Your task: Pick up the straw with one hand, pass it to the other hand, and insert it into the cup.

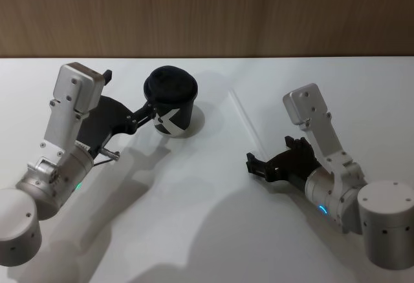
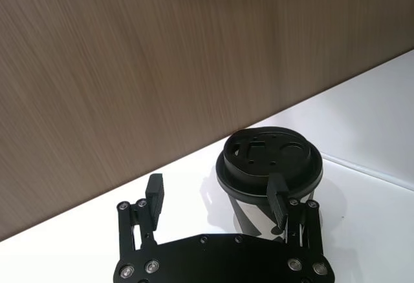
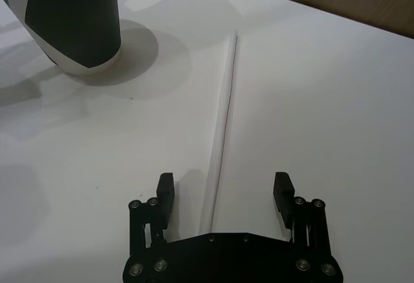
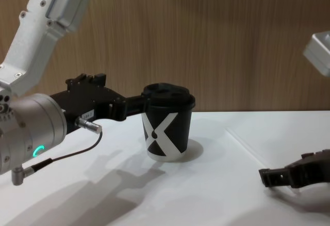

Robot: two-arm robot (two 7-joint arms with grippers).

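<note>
Nothing is done yet: the straw (image 3: 223,102) lies beside the cup (image 1: 171,99) between the fingers of the open, empty right gripper (image 3: 224,186), and the open, empty left gripper (image 2: 217,196) is by the cup.

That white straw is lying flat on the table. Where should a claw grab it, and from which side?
Probably near its closer end, from above. The straw is thin and lies flat on the table, so fingers must drop either side, across its length. The right claw hangs open over that end. The left claw sits by the cup.
</note>
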